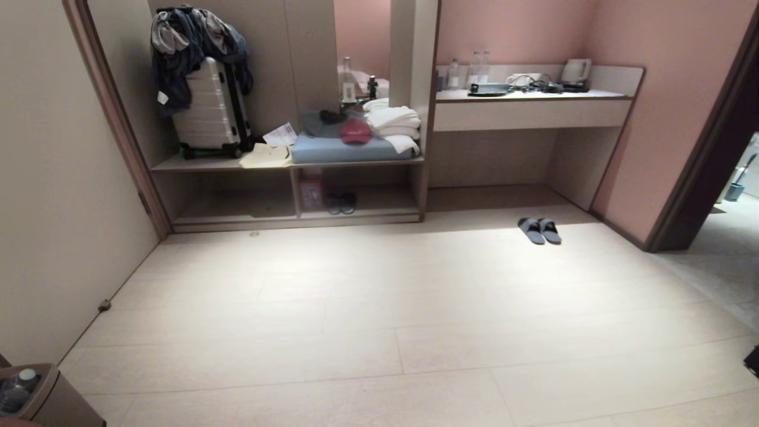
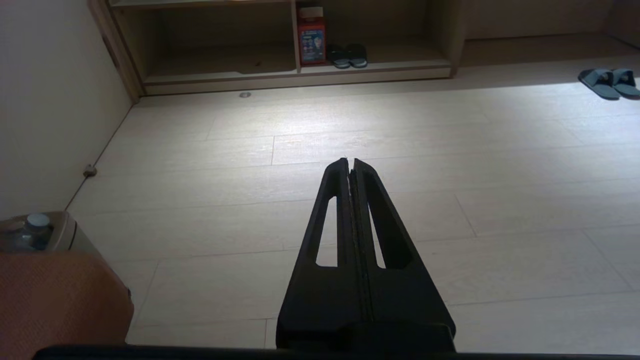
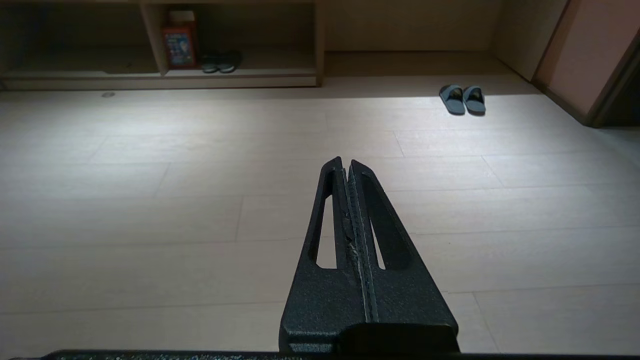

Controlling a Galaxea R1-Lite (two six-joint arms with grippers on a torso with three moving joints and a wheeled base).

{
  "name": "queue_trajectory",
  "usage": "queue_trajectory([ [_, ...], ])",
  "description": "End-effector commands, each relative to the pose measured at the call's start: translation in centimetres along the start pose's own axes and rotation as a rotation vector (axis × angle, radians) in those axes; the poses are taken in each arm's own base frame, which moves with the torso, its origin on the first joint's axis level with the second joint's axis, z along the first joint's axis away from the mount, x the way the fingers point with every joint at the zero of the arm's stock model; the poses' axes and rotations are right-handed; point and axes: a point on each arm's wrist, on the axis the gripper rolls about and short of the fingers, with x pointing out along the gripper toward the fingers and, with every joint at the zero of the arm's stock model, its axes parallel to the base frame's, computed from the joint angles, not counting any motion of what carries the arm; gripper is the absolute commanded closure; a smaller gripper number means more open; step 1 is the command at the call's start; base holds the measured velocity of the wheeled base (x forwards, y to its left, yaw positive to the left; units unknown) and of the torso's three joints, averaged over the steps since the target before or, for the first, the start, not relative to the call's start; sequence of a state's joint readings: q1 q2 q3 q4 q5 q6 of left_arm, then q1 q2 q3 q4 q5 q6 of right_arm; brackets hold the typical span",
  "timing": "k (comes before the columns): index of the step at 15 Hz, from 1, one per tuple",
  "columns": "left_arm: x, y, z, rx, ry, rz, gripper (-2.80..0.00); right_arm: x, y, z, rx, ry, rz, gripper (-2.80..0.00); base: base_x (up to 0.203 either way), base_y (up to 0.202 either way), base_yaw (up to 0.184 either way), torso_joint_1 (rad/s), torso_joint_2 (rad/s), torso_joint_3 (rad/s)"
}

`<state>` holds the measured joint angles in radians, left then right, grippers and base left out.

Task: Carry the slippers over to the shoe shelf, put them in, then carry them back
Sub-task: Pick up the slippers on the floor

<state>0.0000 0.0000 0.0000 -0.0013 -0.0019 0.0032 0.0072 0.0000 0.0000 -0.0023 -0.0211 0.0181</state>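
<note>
The grey-blue slippers (image 1: 539,230) lie side by side on the pale floor in front of the desk recess, also seen as the slippers (image 2: 609,83) and the slippers (image 3: 462,99). The shoe shelf (image 1: 249,222) is the low beige cubby unit with an upright divider at the back left; the shoe shelf (image 2: 295,77) and the shoe shelf (image 3: 165,77) show in both wrist views. My left gripper (image 2: 350,161) and right gripper (image 3: 346,161) are both shut and empty, held above bare floor, far from the slippers. Neither arm shows in the head view.
A darker pair of slippers (image 1: 341,203) and a red box (image 1: 311,191) sit in the shelf's right cubby. A suitcase (image 1: 210,107), towels and a cap rest on top. The desk counter (image 1: 528,110) stands on the right, a doorway (image 1: 729,178) at far right, a bin (image 1: 29,394) near left.
</note>
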Motion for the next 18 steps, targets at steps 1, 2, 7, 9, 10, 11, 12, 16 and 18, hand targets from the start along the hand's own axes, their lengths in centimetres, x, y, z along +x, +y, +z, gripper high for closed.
queue_trajectory([
  [1, 0.00, 0.00, 0.00, 0.000, 0.000, 0.001, 0.00, 0.00, 0.00, -0.04, 0.000, -0.001, 0.000, 0.00, 0.165, 0.000, -0.003, 0.000, 0.00, 0.003],
  [2, 0.00, 0.00, 0.00, 0.000, 0.000, 0.000, 0.00, -0.01, 0.00, 0.00, 0.000, -0.002, 0.000, 0.00, 0.198, 0.000, 0.001, 0.007, 0.00, 0.002],
  [7, 0.00, 0.00, 0.00, 0.000, 0.000, 0.000, 0.00, 0.00, 0.00, -0.05, 0.000, 0.001, 0.000, 0.00, 0.197, 0.000, 0.000, 0.005, 0.00, 0.002],
  [9, 0.00, 0.00, 0.00, 0.000, 0.000, 0.000, 0.00, 0.00, 0.00, -0.03, 0.000, -0.001, 0.000, 0.00, 0.199, 0.000, 0.002, 0.000, 0.01, 0.004],
  [10, 0.00, 0.00, 0.00, 0.001, 0.000, 0.000, 0.00, 0.00, 0.00, -0.04, 0.000, -0.001, 0.000, 0.00, 0.198, 0.000, 0.001, 0.000, 0.00, 0.000],
  [11, 0.00, 0.00, 0.00, 0.000, 0.000, 0.000, 0.00, -0.01, 0.00, 0.00, 0.000, -0.002, 0.000, 0.00, 0.199, 0.000, -0.001, 0.000, 0.00, 0.008],
  [12, 0.00, 0.00, 0.00, 0.001, 0.000, 0.001, 0.00, 0.00, 0.00, -0.05, 0.000, 0.001, 0.000, 0.00, 0.198, 0.000, 0.000, 0.001, 0.00, 0.003],
  [16, 0.00, 0.00, 0.00, 0.001, 0.000, 0.001, 0.00, -0.01, 0.00, 0.00, 0.000, -0.002, -0.001, 0.00, 0.195, 0.000, -0.001, 0.002, 0.00, 0.000],
  [18, 0.00, 0.00, 0.00, 0.000, 0.000, 0.001, 0.00, 0.00, 0.00, -0.03, 0.000, -0.001, 0.000, 0.00, 0.194, 0.000, 0.001, 0.002, 0.00, 0.003],
])
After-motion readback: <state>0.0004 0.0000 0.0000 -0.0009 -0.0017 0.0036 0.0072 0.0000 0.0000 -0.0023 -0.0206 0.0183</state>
